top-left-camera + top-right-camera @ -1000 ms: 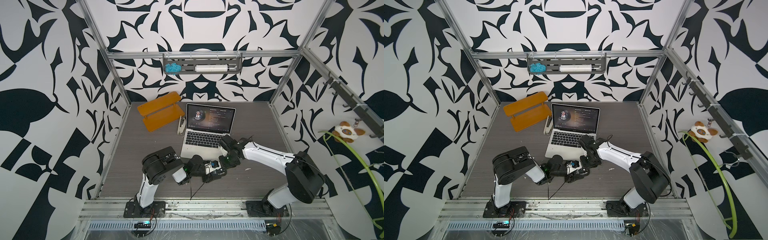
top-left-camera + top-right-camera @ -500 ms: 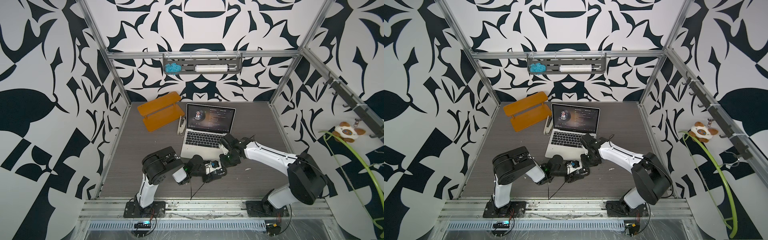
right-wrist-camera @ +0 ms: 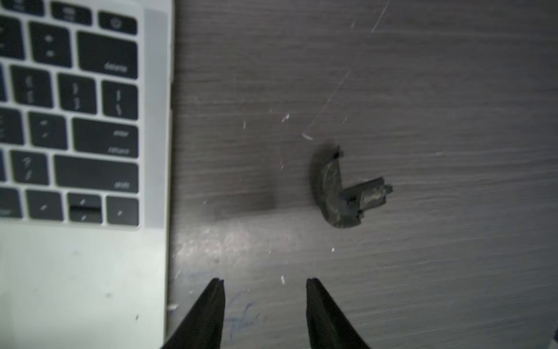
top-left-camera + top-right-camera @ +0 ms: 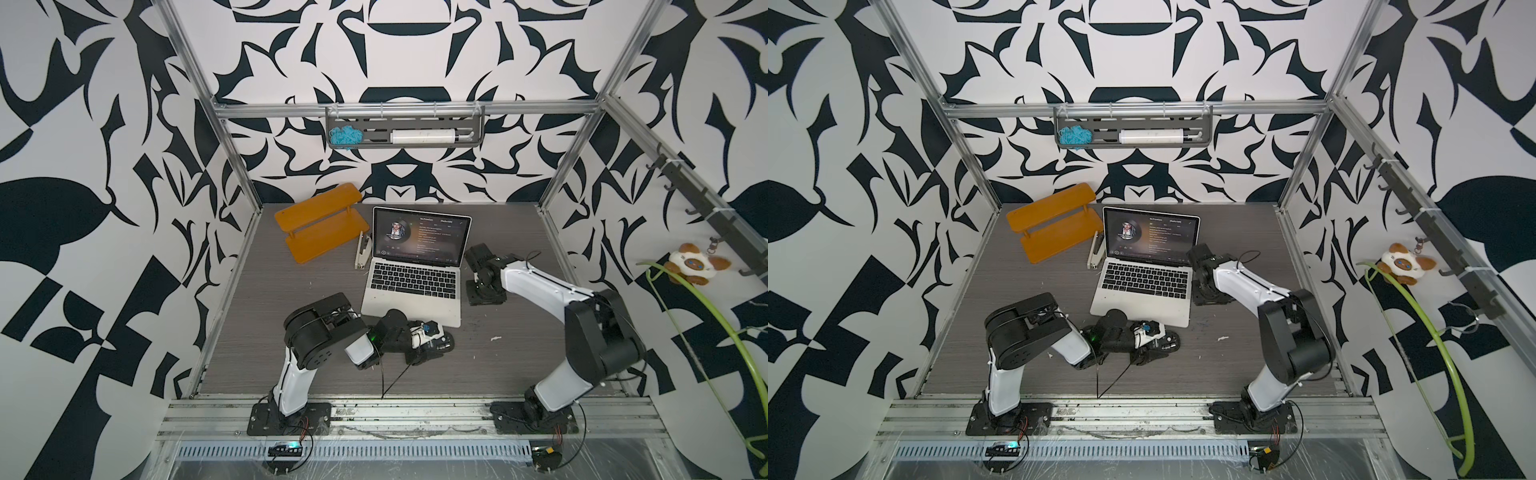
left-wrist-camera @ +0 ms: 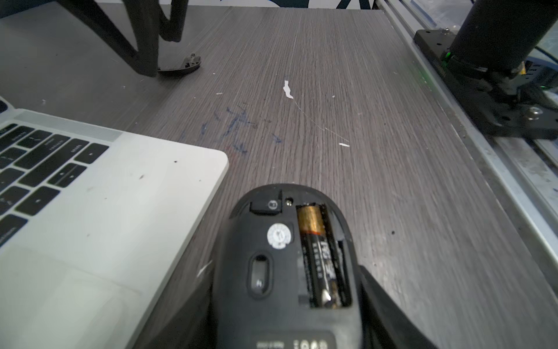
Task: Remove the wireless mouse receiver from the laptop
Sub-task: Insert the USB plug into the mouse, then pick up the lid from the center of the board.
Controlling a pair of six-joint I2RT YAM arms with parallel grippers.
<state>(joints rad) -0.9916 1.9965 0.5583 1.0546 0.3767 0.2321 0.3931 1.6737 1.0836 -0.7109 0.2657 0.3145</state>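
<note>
Beside the laptop (image 4: 409,306), right end effector (image 3: 265,282) opening near black cover (image 3: 329,193); left end effector (image 5: 285,272) tight on mouse (image 5: 238,238).

Both arms, as I see them from my remote desk, are of one build. Left arm (image 4: 311,332) and right arm (image 4: 540,286): white link shells, black rounded joint housings, black wrists.

Each ends below in a flat black plate: left base plate (image 4: 259,419) and right base plate (image 4: 505,419). The right one carries a bright screw head (image 5: 533,112).

Thin red and black wires (image 4: 306,430) trail from the bases. A thin black cable (image 4: 530,254) loops off the right arm's white link. A green light (image 4: 375,336) glows at the left wrist joint.

Right gripper (image 3: 265,284): fingers (image 3: 208,311) matte black, flat-sided, tapering to blunt tips.
</note>
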